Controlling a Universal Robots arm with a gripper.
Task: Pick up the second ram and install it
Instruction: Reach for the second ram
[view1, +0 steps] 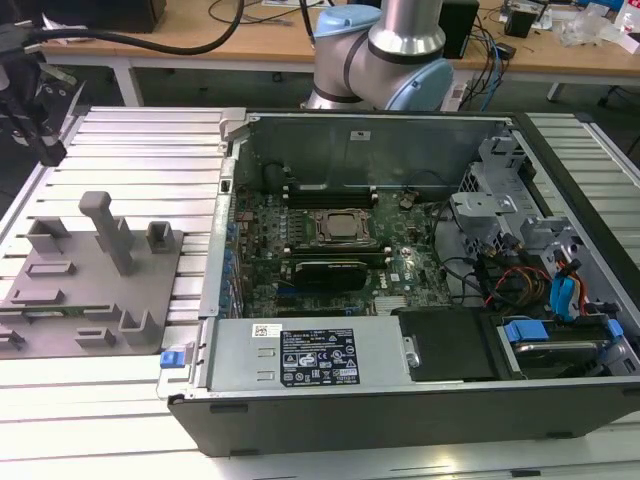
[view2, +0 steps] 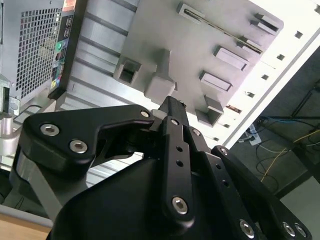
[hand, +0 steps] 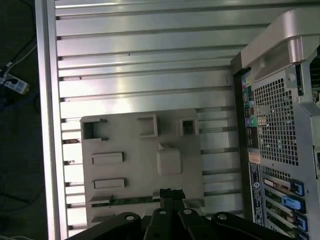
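First wrist view: the gripper (hand: 171, 194), fingers pressed together and empty, hangs over a grey tray (hand: 125, 142); the ram stick (hand: 125, 200) lies in a tray slot, one end cut off by the fingertips; spreading the fingers and centring on the stick's middle looks wise. Second wrist view: the stick (view2: 220, 31) is a thin strip; exterior view: beside the computer (view1: 330, 360), the stick is hard to make out.

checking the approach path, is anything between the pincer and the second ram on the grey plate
Nothing visible does. In the first wrist view the second ram lies in a slot of the grey plate, uncovered, with only open air toward the pincer. The raised grey post stands clear of it.
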